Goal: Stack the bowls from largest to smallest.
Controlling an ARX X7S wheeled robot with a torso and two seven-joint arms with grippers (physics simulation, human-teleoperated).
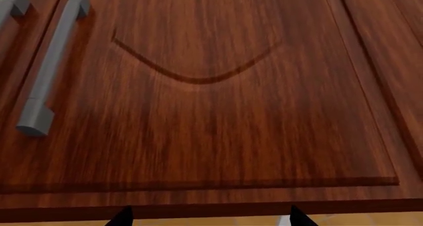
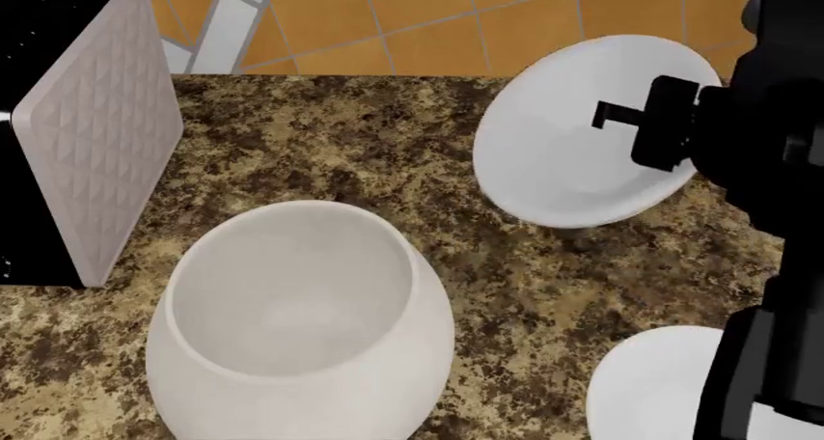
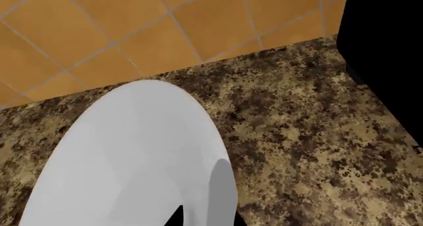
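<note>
Step in hand: the right tool (image 3: 205,220) is at the rim of the far flared bowl (image 2: 586,131), which looks tilted and partly lifted. By my reading this is the pick-up of a smaller bowl for carrying to the globe-shaped bowl (image 2: 299,319).
Right tool state: its two dark tips straddle the white rim in the right wrist view, so it appears closed on the far flared bowl. Whether the grip is firm I cannot tell.
Left tool (image 1: 207,221): only its tips show in the left wrist view, spread apart with nothing between them. It faces a wooden cabinet door (image 1: 218,112) with a grey bar handle (image 1: 49,70).
Task things: the globe-shaped bowl stands upright on the bench (image 2: 386,160), unfilled. The far flared bowl lies beyond it on the right arm's side, apart from it. The second flared bowl (image 2: 650,382) sits beside it on that same side, partly hidden by the arm.
Next move calls for: probably bringing the held bowl level over the globe-shaped bowl's inward rim, centred, before release.
Surface: speckled brown granite bench.
Room: orange tiled floor (image 2: 515,20) beyond the bench; a quilted grey-white box (image 2: 96,131) stands left of the globe-shaped bowl.
</note>
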